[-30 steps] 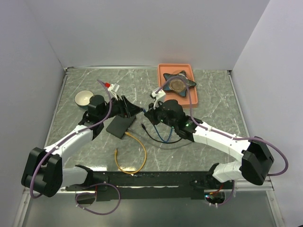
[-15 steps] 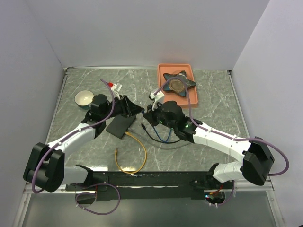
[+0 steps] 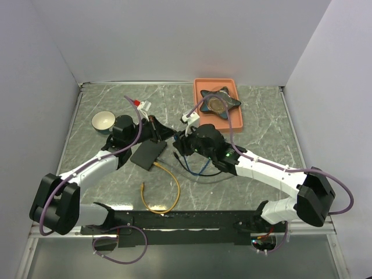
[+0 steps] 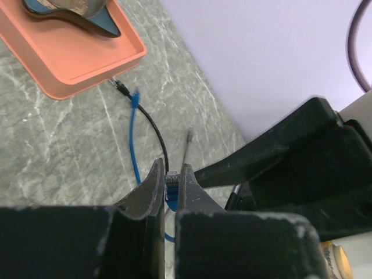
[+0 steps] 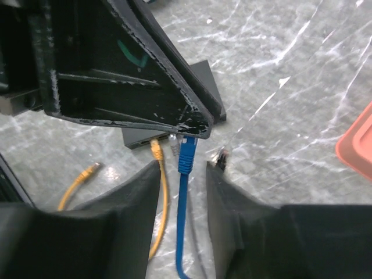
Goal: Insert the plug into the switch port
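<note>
On the table point(image 3: 261, 133) the black switch point(image 3: 147, 154) lies flat, apart from both hands. My left hand point(image 4: 172, 175) is clamped on the plug point(image 5: 186, 152) of the blue cable point(image 5: 182, 232), clear of the switch. My right hand point(image 5: 182, 168) stands part open around that cable, gripping nothing. Judgement: plug secured, insertion outstanding.

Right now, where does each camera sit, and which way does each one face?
Top external: above and behind the arms, looking down on the table; both arms, left claw and right claw show.
Left wrist: on the left arm, facing across toward the orange tray; its fingers pinch the blue plug.
Right wrist: on the right arm, looking down at the switch box; its fingers stand apart.
Shared: both wrist views show the blue plug.
</note>
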